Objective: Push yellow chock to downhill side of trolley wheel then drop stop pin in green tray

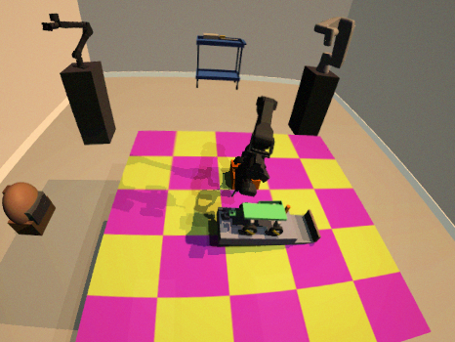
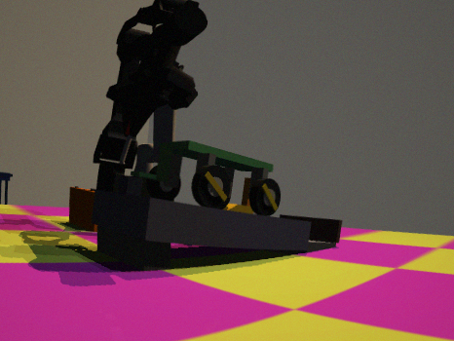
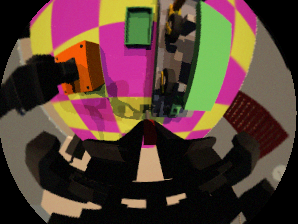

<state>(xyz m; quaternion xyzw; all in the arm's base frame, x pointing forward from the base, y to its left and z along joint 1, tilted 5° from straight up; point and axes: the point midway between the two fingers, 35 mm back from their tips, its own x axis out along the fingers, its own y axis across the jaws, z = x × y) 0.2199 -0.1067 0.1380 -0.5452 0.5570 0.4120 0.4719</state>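
My gripper [image 3: 148,123] is shut on the red-headed stop pin, whose red head [image 3: 150,137] shows between the fingertips. In the top view the hand is behind the ramp's uphill end; the pin's shaft is hard to make out. The trolley [image 1: 264,211] [image 2: 229,156] [image 3: 212,55], with a green deck and black wheels, stands on the grey ramp [image 1: 302,235] [image 2: 219,229]. The chock's orange handle [image 1: 288,207] [image 2: 246,190] and yellow body [image 2: 239,208] show by the far-side downhill wheel; contact with the wheel cannot be told. The green tray [image 3: 128,30] lies beside the ramp in the wrist view.
An orange box [image 3: 90,67] [image 2: 82,208] stands at the arm's base, behind the ramp. A dark end wall [image 1: 312,225] [image 2: 321,229] closes the ramp's downhill end. A blue cart [image 1: 221,75] and two dark pedestals [image 1: 89,105] [image 1: 314,100] stand far back.
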